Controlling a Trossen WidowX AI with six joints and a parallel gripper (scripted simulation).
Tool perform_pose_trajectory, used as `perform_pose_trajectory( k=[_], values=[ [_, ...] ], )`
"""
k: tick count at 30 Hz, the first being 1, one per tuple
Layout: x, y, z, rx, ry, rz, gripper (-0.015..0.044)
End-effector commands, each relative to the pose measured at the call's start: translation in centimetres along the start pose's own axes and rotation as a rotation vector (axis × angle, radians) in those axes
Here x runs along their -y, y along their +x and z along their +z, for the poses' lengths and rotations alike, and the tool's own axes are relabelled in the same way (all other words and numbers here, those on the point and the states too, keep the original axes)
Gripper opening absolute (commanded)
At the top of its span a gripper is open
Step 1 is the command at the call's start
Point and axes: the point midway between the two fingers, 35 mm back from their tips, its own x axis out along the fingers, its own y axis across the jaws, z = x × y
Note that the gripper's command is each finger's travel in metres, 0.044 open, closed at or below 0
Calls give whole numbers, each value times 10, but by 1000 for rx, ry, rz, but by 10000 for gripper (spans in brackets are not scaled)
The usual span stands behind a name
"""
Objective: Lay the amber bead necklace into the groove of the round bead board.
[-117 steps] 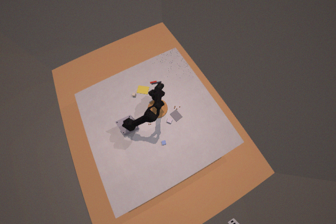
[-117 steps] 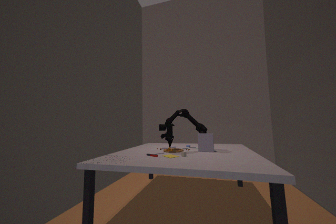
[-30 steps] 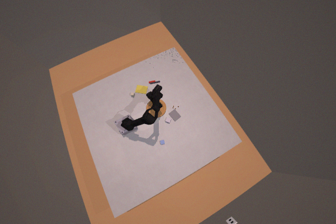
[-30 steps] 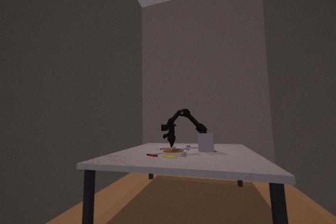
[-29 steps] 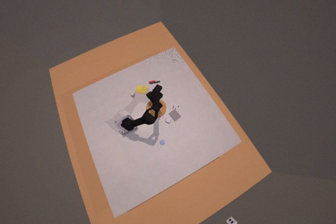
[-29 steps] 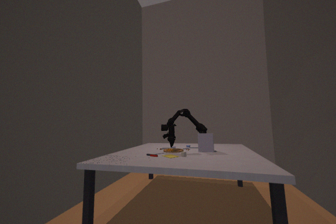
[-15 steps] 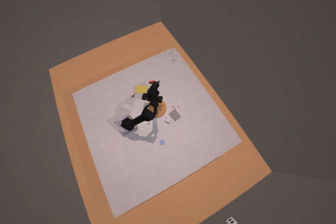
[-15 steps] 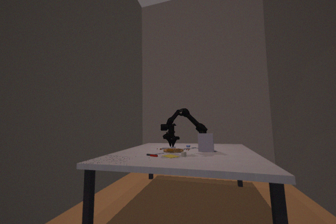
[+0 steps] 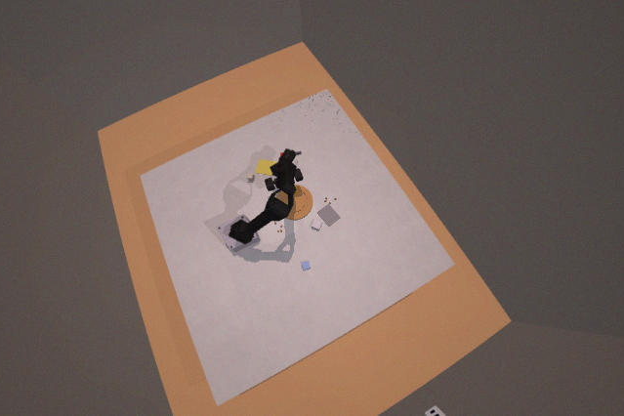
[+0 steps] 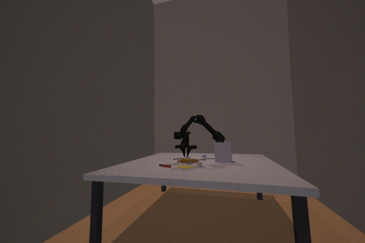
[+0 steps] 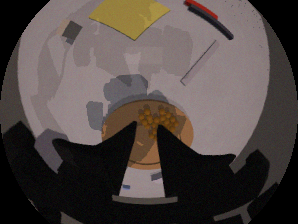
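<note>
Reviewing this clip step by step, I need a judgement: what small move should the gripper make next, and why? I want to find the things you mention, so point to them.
Probably open the gripper (image 10: 185, 156) (image 11: 147, 125) a little and centre it over the amber bead necklace (image 11: 158, 120) before lowering. The beads lie bunched toward one side of the round bead board (image 9: 306, 202) (image 10: 188, 162) (image 11: 185, 141), and the narrow fingertip gap sits off the bunch's middle.

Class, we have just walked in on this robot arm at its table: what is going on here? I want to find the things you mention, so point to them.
A black arm is working above a round bead board (image 9: 305, 209) (image 10: 188, 161) (image 11: 186, 137), onto which an amber bead necklace (image 11: 168, 118) is to be laid in the groove. The necklace sits bunched toward one side of the board, not spread around the ring. The gripper (image 9: 284, 189) (image 10: 185, 156) (image 11: 147, 125) points down over it, fingers partly apart; whether any beads are between them is unclear.
</note>
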Motion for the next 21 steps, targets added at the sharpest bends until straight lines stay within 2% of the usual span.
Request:
perform_pose_trajectory(
  k=[1, 6, 10, 21],
  values=[
    [0, -1, 2, 4, -29, 2, 120],
    [0, 14, 2, 3, -29, 2, 120],
    [2, 7, 4, 11, -19, -4, 120],
    [2, 22, 3, 7, -24, -2, 120]
  ],
)
